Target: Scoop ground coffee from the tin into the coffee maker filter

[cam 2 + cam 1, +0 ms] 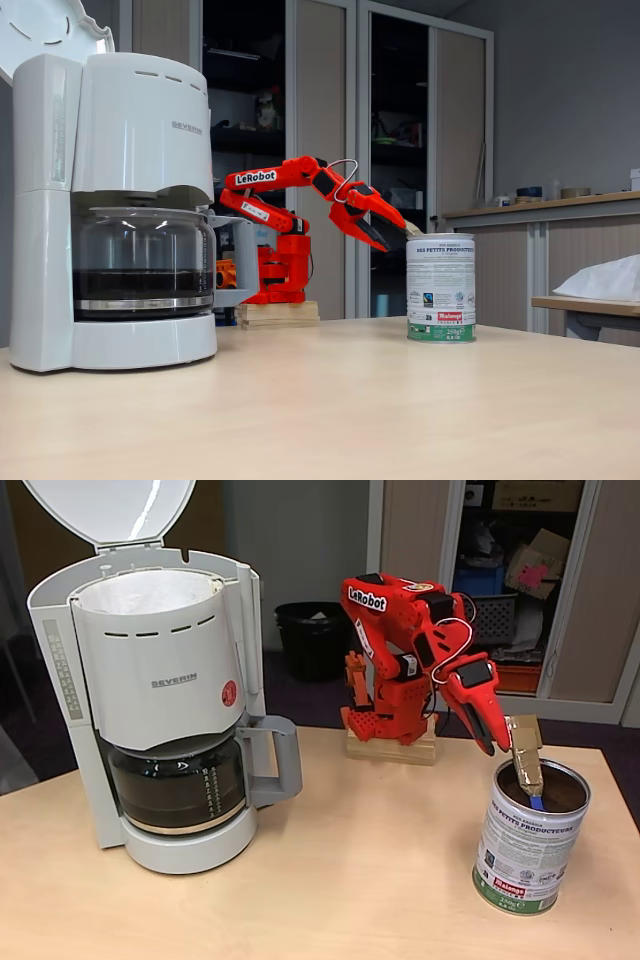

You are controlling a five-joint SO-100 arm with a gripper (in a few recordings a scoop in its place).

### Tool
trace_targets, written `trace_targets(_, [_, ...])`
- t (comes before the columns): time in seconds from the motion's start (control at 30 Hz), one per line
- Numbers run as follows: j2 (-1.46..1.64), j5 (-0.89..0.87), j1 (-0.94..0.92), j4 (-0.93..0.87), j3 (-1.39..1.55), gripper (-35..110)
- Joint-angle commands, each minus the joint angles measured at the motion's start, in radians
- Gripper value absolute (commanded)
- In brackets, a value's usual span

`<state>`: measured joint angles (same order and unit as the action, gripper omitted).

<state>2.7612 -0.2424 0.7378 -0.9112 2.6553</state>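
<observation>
One scoop (527,765), taped and blue-tipped, stands beside the open pincer (508,742) and dips inside the tin (528,838). Dig into the ground coffee (560,792), then lift level toward the coffee maker filter (148,592).

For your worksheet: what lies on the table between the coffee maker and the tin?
Nothing: in both fixed views, bare tabletop separates the coffee maker and the tin.

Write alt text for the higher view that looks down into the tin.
A red robot arm's open gripper is beside a taped scoop with a blue tip in an open shiny metal tin of dark coffee. Left stands a pale-grey drip coffee maker, lid up, with a white paper filter.
</observation>
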Motion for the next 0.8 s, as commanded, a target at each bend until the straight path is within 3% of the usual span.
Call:
trace_targets(0.0, [0.034, -0.029, 0.020, -0.029, -0.038, 22])
trace_targets(0.5, [0.029, -0.012, 0.012, -0.126, -0.169, 23])
trace_targets(0.77, [0.018, -0.057, 0.072, -0.081, -0.141, 24])
